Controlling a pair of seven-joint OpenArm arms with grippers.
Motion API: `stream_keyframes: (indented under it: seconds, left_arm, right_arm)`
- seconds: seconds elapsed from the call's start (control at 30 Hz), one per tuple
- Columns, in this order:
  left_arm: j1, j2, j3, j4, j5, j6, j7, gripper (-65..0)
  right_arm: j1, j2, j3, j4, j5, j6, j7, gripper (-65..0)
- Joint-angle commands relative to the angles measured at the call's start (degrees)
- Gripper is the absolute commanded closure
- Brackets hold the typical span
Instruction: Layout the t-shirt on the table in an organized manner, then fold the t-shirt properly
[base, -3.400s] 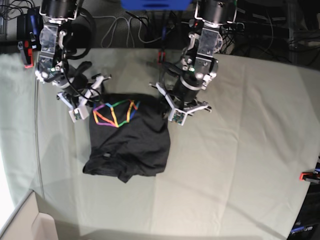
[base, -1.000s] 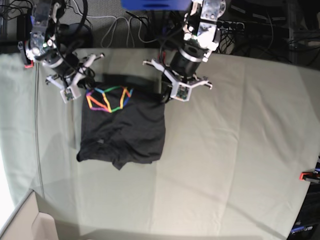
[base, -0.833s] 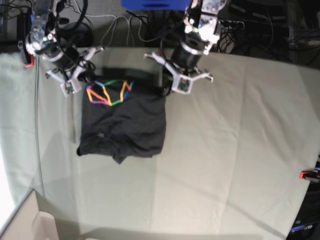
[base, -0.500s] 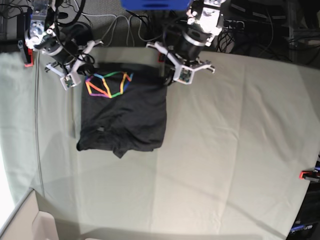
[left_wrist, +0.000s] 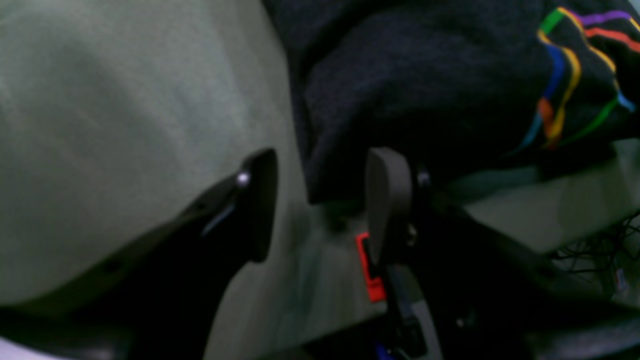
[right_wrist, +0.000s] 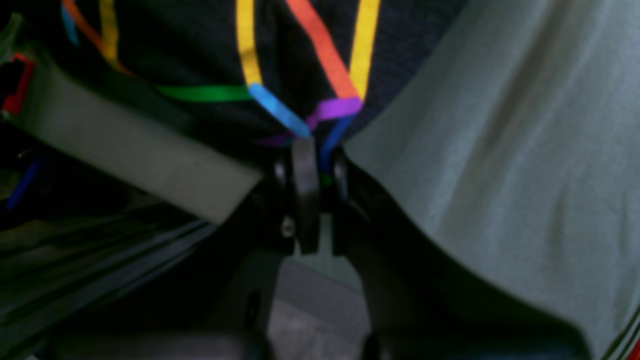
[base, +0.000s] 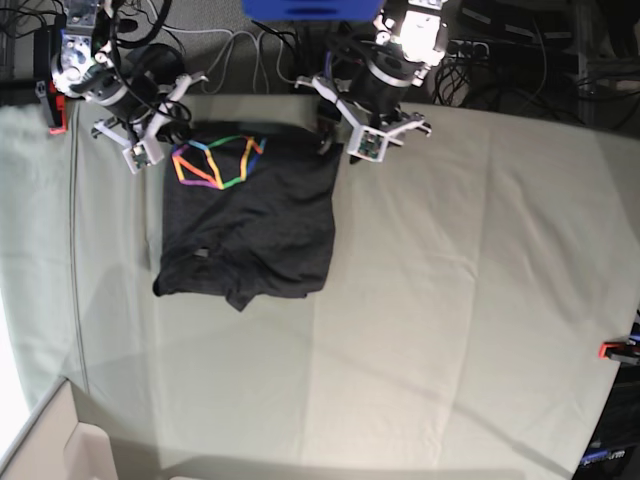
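Upper frame: my right jaws (right_wrist: 306, 150) pinch the charcoal-black rainbow-print t-shirt (base: 250, 225); left jaws (left_wrist: 320, 200) spread beside its corner. Release right evenly, keeping hem flat on pale grey-green tabletop (base: 480, 300).

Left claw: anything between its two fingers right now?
No. In the left wrist view the left claw stands open with a corner of the t-shirt lying beyond its fingers, over the table.
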Motion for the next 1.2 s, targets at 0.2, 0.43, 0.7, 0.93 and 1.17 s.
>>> stream_keyframes:
  seconds: [0.2, 0.43, 0.7, 0.93, 1.17]
  left_arm:
    - [0.9, 0.2, -0.4, 2.3, -0.5, 0.0, -1.4, -29.4]
    - [4.6, -1.8, -0.5, 10.8, -0.5, 0.0, -1.3, -29.8]
    - [12.5, -4.1, -11.0, 15.5, -0.5, -0.5, -1.1, -29.7]
    - [18.4, -9.7, -13.9, 11.9, -0.5, -0.2, -1.0, -29.3]
    - [18.1, -11.2, -13.9, 3.6, -0.5, -0.4, -1.0, -29.3]
  right_arm:
    - [-1.4, 0.3, 0.7, 1.4, 0.9, 0.3, 1.2, -21.5]
    - [-3.8, -3.7, 4.9, 6.1, 0.7, 0.3, 0.8, -34.3]
    - [-7.3, -11.9, 17.3, 9.5, 0.5, 0.3, 0.8, -34.3]
    - [-12.5, -12.3, 17.6, 7.6, 0.5, 0.3, 0.8, -29.8]
    - [-12.6, -12.3, 17.7, 4.3, 0.4, 0.3, 0.8, -28.8]
